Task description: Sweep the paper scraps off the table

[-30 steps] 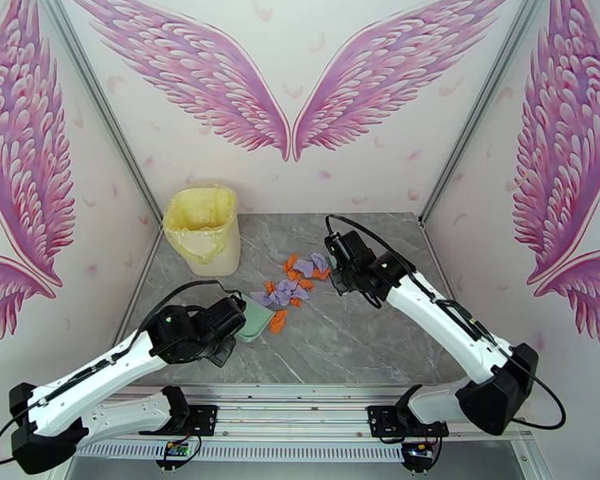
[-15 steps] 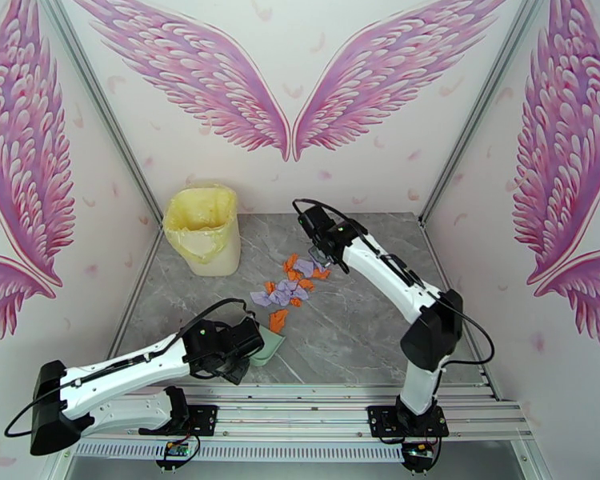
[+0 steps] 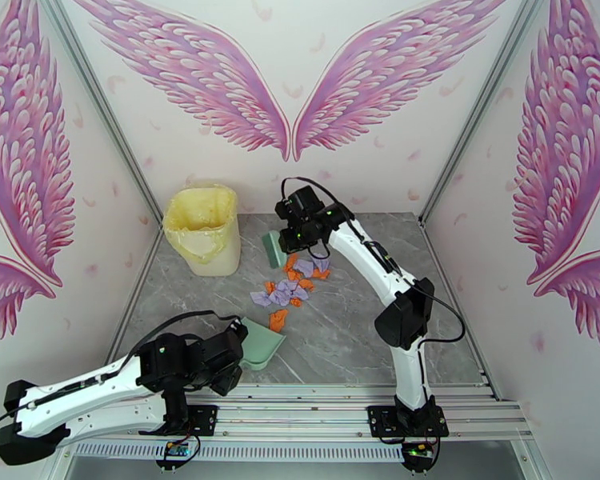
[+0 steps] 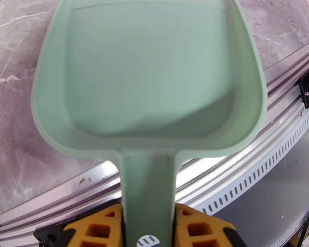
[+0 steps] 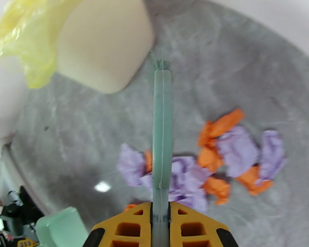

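Clamps dustpan [image 4: 146, 79] handle in left hand [image 4: 148, 223], lower left of top view; clamps brush [image 5: 162, 128] in right hand [image 5: 160, 225], upper centre. Locates paper scraps [image 3: 289, 291] at centre of bench [image 3: 340, 346], between both. Risks scattering scraps past pan mouth if swept fast or off-line.

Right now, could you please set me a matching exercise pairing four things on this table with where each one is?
Things:
1. dustpan
2. brush
3. bin
4. paper scraps

Places:
A. far left corner of the table, lined with a yellow bag
B. gripped by the right gripper, on the far side of the pile
C. gripped by the left gripper, by the table's near edge
D. heaped loosely mid-table, orange and purple

Pairs: 1-C, 2-B, 3-A, 4-D
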`<action>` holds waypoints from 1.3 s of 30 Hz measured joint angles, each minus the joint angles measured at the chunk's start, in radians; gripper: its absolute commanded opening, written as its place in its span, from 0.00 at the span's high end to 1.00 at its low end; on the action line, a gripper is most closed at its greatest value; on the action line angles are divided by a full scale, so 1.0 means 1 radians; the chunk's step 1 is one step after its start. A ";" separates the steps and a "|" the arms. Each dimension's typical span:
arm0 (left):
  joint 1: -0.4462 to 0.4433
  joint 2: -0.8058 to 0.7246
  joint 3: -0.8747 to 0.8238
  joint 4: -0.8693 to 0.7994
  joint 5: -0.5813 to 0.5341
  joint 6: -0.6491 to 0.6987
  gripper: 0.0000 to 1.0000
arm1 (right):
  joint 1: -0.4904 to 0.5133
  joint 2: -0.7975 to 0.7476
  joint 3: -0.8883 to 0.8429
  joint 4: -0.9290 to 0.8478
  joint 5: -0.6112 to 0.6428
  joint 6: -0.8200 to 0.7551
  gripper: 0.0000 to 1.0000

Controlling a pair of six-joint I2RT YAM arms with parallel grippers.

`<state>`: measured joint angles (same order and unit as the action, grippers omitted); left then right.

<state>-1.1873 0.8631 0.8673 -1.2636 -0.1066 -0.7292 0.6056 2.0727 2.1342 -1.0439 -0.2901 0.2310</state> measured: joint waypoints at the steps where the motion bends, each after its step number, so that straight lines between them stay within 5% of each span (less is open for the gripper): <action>1: 0.000 0.000 0.000 -0.008 -0.002 -0.001 1.00 | 0.007 0.000 -0.044 0.026 -0.039 0.034 1.00; 18: 0.000 0.038 -0.021 0.014 -0.014 0.015 1.00 | -0.029 -0.019 -0.576 0.486 -0.250 0.511 1.00; 31: 0.000 0.063 -0.022 0.036 -0.014 0.019 1.00 | -0.179 -0.287 -0.917 0.579 -0.249 0.523 1.00; 39: 0.000 0.065 -0.024 0.039 -0.014 0.022 1.00 | -0.241 -0.423 -0.968 0.509 -0.284 0.417 1.00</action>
<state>-1.1873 0.9283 0.8436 -1.2243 -0.1211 -0.7074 0.3641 1.6497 1.1664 -0.5354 -0.5739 0.6483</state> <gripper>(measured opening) 0.289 0.140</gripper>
